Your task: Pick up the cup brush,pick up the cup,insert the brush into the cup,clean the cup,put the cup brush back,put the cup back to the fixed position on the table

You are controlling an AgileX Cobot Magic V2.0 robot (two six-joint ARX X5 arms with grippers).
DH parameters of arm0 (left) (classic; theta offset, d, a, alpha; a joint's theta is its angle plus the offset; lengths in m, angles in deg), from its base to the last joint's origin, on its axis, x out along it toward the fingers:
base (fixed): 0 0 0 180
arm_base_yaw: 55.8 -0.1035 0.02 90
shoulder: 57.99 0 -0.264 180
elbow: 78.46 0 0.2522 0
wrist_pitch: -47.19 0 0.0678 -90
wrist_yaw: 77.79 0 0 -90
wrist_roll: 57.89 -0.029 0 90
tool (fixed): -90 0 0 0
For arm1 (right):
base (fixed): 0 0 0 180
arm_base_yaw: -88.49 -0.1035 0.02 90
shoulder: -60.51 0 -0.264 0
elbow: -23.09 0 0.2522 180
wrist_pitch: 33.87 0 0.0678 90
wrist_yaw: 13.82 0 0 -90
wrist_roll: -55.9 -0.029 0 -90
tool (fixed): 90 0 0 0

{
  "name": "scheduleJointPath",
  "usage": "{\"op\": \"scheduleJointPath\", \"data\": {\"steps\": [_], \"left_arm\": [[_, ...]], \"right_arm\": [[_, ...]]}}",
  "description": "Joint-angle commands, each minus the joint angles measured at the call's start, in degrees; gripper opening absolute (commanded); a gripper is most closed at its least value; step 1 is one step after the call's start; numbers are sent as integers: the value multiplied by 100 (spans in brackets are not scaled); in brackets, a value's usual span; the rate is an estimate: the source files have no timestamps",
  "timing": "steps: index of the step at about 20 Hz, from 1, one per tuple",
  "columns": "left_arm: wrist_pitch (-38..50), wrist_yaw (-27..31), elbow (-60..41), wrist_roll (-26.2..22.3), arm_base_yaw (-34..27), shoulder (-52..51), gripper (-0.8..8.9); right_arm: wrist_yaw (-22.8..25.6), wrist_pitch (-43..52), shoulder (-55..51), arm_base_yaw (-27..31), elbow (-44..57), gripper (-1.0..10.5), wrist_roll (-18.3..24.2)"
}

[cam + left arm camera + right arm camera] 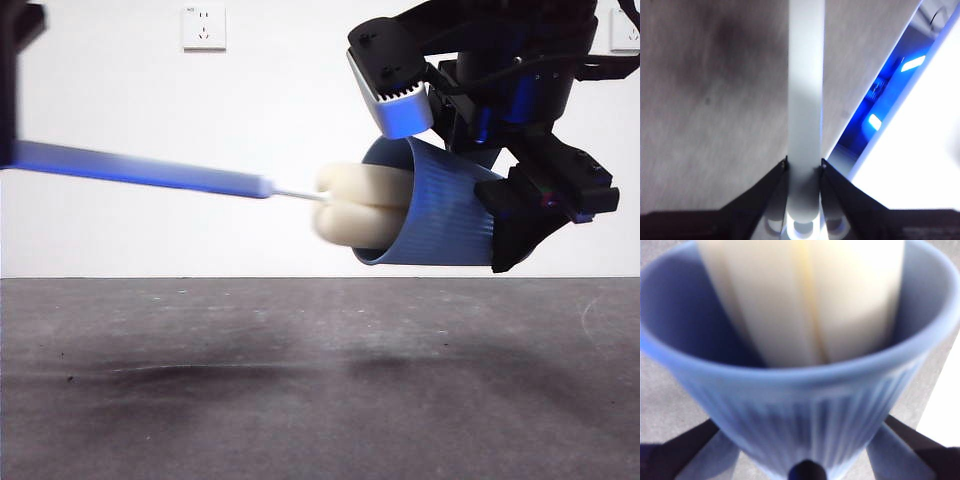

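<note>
From the front camera I see the light blue ribbed plastic cup (440, 215) held in the air above the dark grey matte worktop (300, 400), tipped on its side so that its mouth faces the left of the picture and its tapered base points to the right. My right claw (505, 205) comes down from the upper right, big and dark, and has the cup clamped near its base end. In the right wrist view both black jaws press against the ribbed wall low on the cup (805, 415), one on each flank, closed as far as the cup lets them.

The long grey-handled cup brush (150, 170) runs in from the left edge, sloping slightly down toward the cup. Its rounded cream sponge head sits partly inside the mouth, with the rest still showing outside the rim. The right wrist camera looks into the cup and shows the sponge (805, 295) filling much of the opening.

My left claw (804, 165) grips the handle of the brush (806, 100); in the left wrist view the two jaws are shut tight against either side of the pale handle, which runs straight away from the camera over the worktop. In the front view that arm shows only as a dark shape at the top left corner.

A white wall socket (204, 27) is on the wall behind.
</note>
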Motion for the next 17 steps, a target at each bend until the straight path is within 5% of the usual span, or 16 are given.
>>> {"op": "scheduleJointPath", "data": {"steps": [1,10,17], "left_arm": [[341,-280,4,61,-2,94,-9],[1384,-544,4,243,332,780,-9],[704,-345,4,238,278,667,-8]], "right_arm": [[-44,26,37,-7,-15,-13,-63],[-48,26,37,-13,-15,-13,-90],[-44,22,37,-13,-15,-13,-129]]}}
